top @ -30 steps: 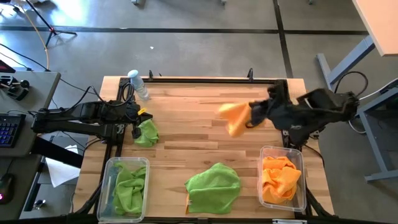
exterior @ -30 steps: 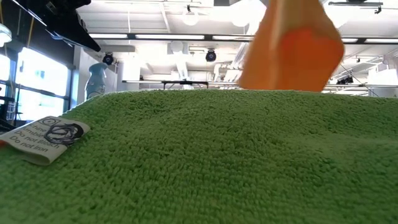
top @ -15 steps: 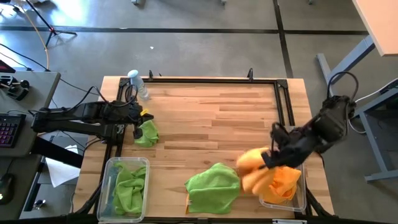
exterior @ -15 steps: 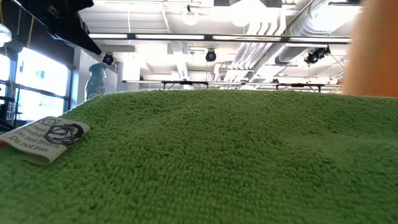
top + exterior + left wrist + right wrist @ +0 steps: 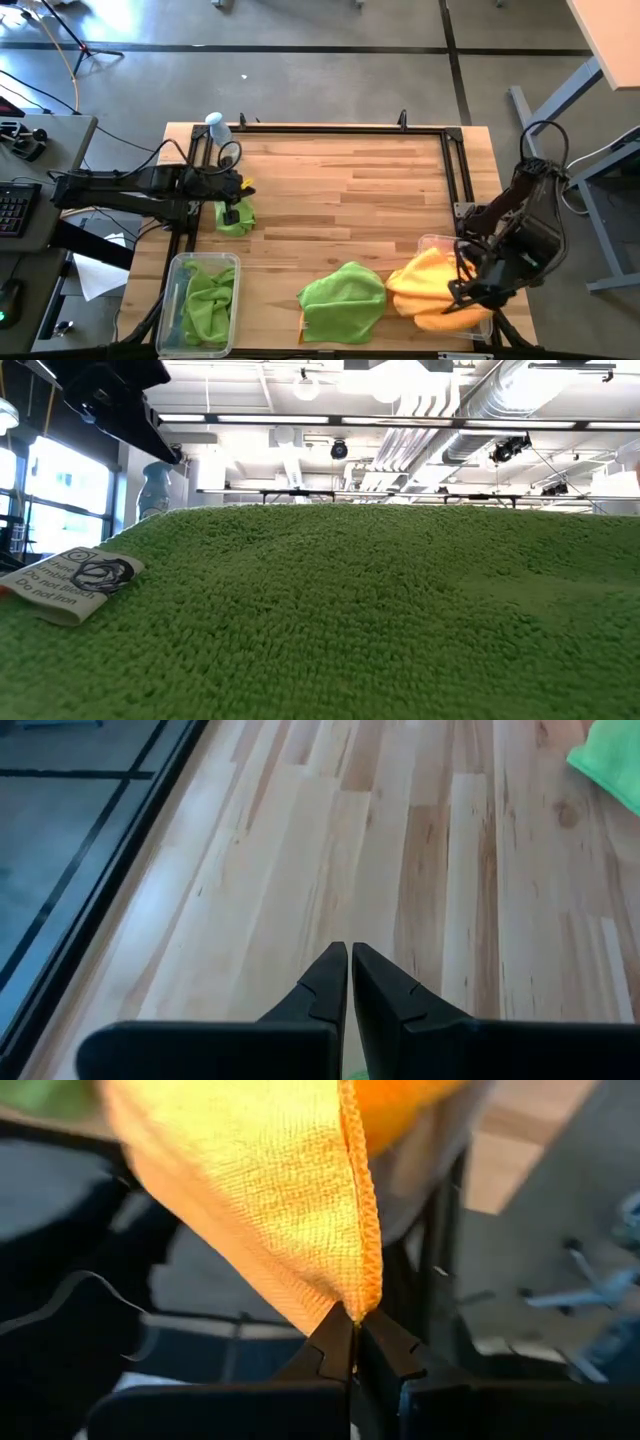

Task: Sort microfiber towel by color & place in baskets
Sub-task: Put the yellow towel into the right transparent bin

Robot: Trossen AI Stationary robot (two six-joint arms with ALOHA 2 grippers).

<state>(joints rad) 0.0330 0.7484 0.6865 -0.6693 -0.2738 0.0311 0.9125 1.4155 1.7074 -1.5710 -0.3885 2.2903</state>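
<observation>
Your right gripper (image 5: 352, 1342) pinches the orange towel (image 5: 430, 292) by its hem, draped over the right basket (image 5: 432, 243); lower it fully inside before you release. The left gripper (image 5: 349, 982) waits, jaws together, above a small green towel (image 5: 236, 216)

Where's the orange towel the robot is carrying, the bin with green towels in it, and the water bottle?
Orange towel (image 5: 425, 283), high view: middle of the draped cloth.
Bin with green towels (image 5: 178, 266), high view: its clear top-left rim.
Water bottle (image 5: 221, 134), high view: the body.
</observation>
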